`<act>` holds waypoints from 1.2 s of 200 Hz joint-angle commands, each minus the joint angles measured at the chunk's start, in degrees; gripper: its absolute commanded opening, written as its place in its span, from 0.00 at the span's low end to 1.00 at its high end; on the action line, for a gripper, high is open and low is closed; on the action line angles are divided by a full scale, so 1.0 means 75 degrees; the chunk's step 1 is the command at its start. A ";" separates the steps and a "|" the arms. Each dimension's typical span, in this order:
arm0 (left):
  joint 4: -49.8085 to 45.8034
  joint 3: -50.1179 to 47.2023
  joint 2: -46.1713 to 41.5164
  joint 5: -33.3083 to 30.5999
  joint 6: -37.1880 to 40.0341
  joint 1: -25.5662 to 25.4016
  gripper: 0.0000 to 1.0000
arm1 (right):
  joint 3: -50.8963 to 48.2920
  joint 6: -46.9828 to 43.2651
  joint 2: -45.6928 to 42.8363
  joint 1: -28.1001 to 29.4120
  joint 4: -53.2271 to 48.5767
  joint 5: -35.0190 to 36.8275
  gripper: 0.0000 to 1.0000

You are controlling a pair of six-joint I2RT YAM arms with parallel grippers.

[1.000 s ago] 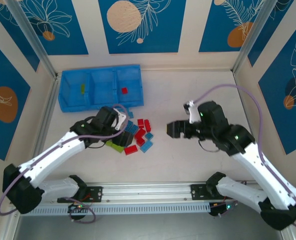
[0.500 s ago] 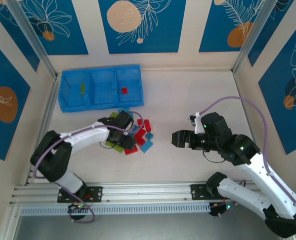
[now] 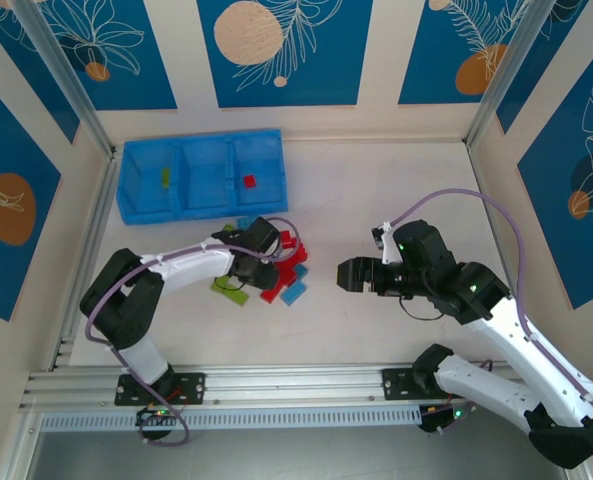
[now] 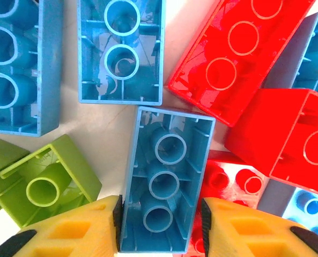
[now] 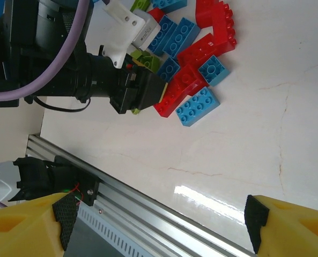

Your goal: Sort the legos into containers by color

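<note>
**Sorting barely started; left gripper on a blue brick**

Top external: early in the task, by the look of it. Just two pieces in the shallow bright-blue plastic three-compartment tray (image 3: 208, 150): one small lime green brick (image 3: 165, 177) in the left compartment and one small red brick (image 3: 248, 181) in the right. Middle compartment bare. Loose pile of red, light-blue and lime green plastic legos (image 3: 294, 290) on the table just in front of the tray, all left to sort; exact count unreadable. Left gripper (image 3: 273, 272) down in the pile. Right gripper (image 3: 346, 274) near the pile's right side, apart from it.

Left wrist: rectangular light-blue plastic brick (image 4: 167, 176) lying upside down, hollow underside with three round tubes facing up, between the yellow left fingers (image 4: 83, 233). Pads close to both long sides, but not yet clenched on it. Brick low in the pile, not visibly raised. Crowded by glossy red bricks (image 4: 239, 48) on the right, a second light-blue brick (image 4: 121, 53) above and an upturned lime green brick (image 4: 46, 182) on the left. Bare middle compartment the likely target.

Right wrist: yellow right fingers (image 5: 293, 225) spread wide, nothing between them. Pile further off, studs up on several pieces. Black wrist of the left arm (image 5: 94, 80) reaching into it.
</note>
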 commanded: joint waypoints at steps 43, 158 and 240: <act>0.0056 -0.0500 -0.0613 -0.0990 -0.0275 -0.0083 0.42 | 0.0768 -0.0514 0.0691 0.0020 0.0011 -0.0060 0.85; -0.0412 0.0990 0.0275 -0.0889 0.0611 -0.0077 0.48 | 0.0699 -0.0409 0.1464 -0.0068 0.0513 -0.0222 0.86; -0.0492 0.0960 0.1267 -0.1026 0.0674 -0.0080 0.47 | 0.0611 -0.0311 0.1326 -0.0086 0.0510 -0.0139 0.86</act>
